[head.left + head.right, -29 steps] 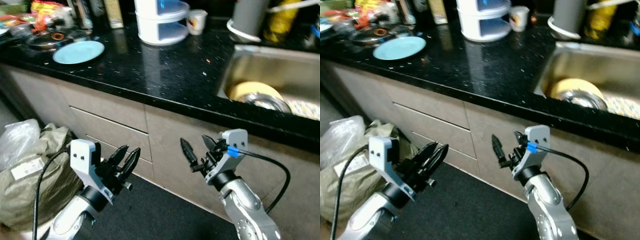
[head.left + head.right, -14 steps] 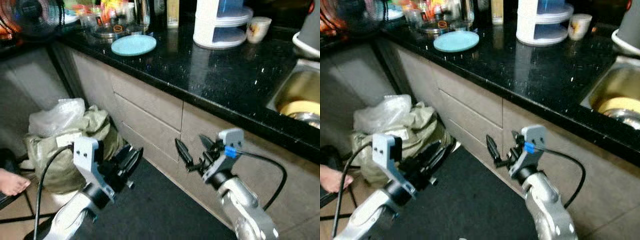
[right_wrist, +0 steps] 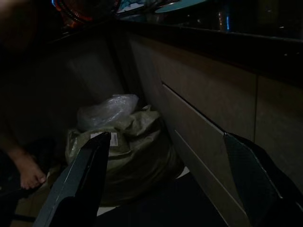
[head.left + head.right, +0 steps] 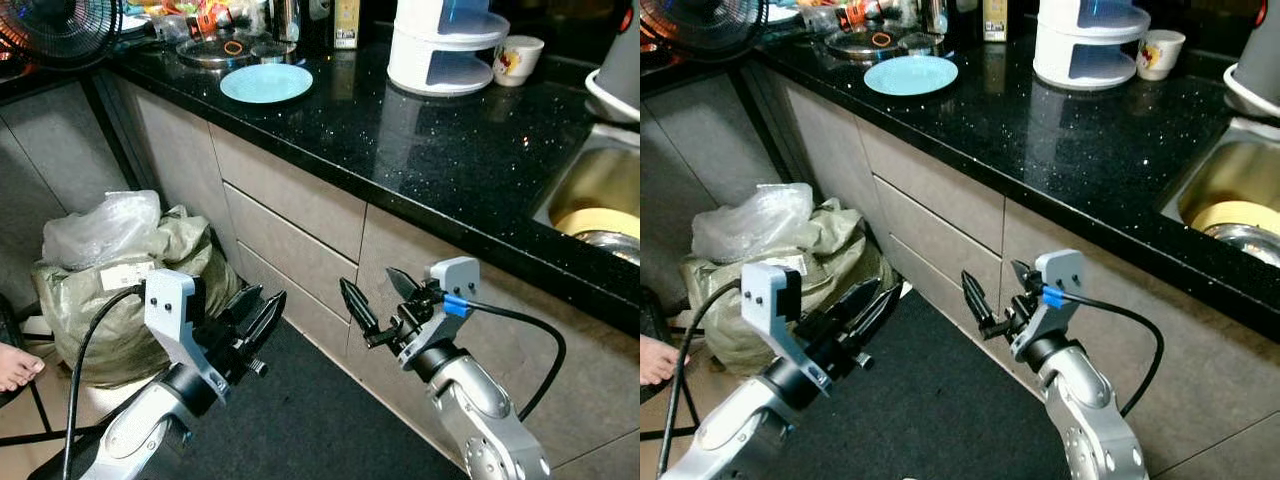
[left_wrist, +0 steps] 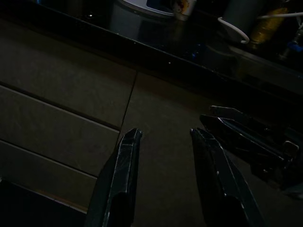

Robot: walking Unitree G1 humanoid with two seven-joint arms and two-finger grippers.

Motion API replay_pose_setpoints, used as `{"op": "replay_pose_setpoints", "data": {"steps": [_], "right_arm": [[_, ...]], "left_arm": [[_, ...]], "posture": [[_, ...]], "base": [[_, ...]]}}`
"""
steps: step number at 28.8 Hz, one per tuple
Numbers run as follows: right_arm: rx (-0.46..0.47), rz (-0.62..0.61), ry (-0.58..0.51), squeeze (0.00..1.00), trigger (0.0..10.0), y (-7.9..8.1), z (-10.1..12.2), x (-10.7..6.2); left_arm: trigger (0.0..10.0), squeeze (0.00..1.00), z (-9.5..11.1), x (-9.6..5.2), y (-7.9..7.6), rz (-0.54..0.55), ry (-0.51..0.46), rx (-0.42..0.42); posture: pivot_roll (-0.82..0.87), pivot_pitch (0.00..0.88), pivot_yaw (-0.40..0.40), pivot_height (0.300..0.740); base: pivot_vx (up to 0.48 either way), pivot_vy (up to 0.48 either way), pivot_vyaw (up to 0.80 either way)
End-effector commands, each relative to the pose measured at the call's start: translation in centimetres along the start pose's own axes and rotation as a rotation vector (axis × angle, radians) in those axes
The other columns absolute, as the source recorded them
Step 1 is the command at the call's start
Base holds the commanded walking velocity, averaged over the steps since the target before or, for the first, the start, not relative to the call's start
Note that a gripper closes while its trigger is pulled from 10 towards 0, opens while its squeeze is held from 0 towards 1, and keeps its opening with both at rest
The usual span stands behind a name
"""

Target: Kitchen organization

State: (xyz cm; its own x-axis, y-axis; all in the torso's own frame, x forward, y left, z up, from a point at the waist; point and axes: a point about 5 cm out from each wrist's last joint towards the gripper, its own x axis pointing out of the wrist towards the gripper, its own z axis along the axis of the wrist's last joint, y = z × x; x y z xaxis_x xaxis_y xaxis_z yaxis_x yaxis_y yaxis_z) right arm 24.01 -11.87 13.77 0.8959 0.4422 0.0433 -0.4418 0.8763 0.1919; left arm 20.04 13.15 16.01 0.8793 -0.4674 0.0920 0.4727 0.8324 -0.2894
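A black stone counter [image 4: 420,150] carries a light blue plate [image 4: 266,83], a white tiered container [image 4: 447,45] and a patterned mug [image 4: 517,60]. At the right a steel sink [image 4: 570,185] holds a yellow plate [image 4: 605,220]. Both arms are held low in front of the grey cabinet fronts, below the counter edge. My left gripper [image 4: 265,295] is open with nothing between its fingers [image 5: 120,179]. My right gripper [image 4: 366,278] is open wide and empty, pointing left toward the drawers [image 4: 290,215].
A stuffed olive sack with a clear plastic bag [image 4: 110,270] sits on the floor at the counter's left end. A fan [image 4: 55,25] stands above it. A person's bare foot [image 4: 15,368] rests at the far left. A dark mat [image 4: 310,420] lies before the cabinets.
The camera has swung left and pulled back, so the fan and foot have come into view and the sink has slid right. Both grippers keep their pose and stay open.
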Motion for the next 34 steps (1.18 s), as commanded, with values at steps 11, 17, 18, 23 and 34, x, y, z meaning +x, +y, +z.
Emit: {"op": "replay_pose_setpoints", "data": {"steps": [11,17,18,23,34], "right_arm": [[-0.032,0.026,-0.009,0.0,10.0,0.6,0.1,0.1],[-0.038,0.031,-0.012,0.0,10.0,0.7,0.2,0.1],[-0.038,0.031,-0.012,0.0,10.0,0.7,0.2,0.1],[-0.042,0.039,-0.017,0.0,10.0,0.7,0.4,0.1],[-0.054,0.104,-0.048,0.0,10.0,1.4,0.8,0.1]], "left_arm": [[10.0,0.0,0.0,0.0,0.1,-0.015,0.008,-0.015],[10.0,0.0,-0.1,0.0,0.0,-0.02,0.01,-0.016],[10.0,0.0,-0.1,0.0,0.0,-0.02,0.01,-0.016],[10.0,0.0,0.0,0.0,0.0,-0.024,0.01,-0.02],[10.0,0.0,-0.1,0.1,-0.1,-0.034,0.01,-0.029]], "posture": [[0.03,0.0,0.005,0.74],[0.03,0.0,0.005,0.74],[0.03,0.0,0.005,0.74],[0.03,0.0,0.003,0.74],[0.03,0.0,0.001,0.74]], "base": [[0.346,0.0,0.75],[0.369,0.0,0.0],[0.371,0.0,0.0],[0.37,0.0,0.0],[0.372,0.0,0.22]]}}
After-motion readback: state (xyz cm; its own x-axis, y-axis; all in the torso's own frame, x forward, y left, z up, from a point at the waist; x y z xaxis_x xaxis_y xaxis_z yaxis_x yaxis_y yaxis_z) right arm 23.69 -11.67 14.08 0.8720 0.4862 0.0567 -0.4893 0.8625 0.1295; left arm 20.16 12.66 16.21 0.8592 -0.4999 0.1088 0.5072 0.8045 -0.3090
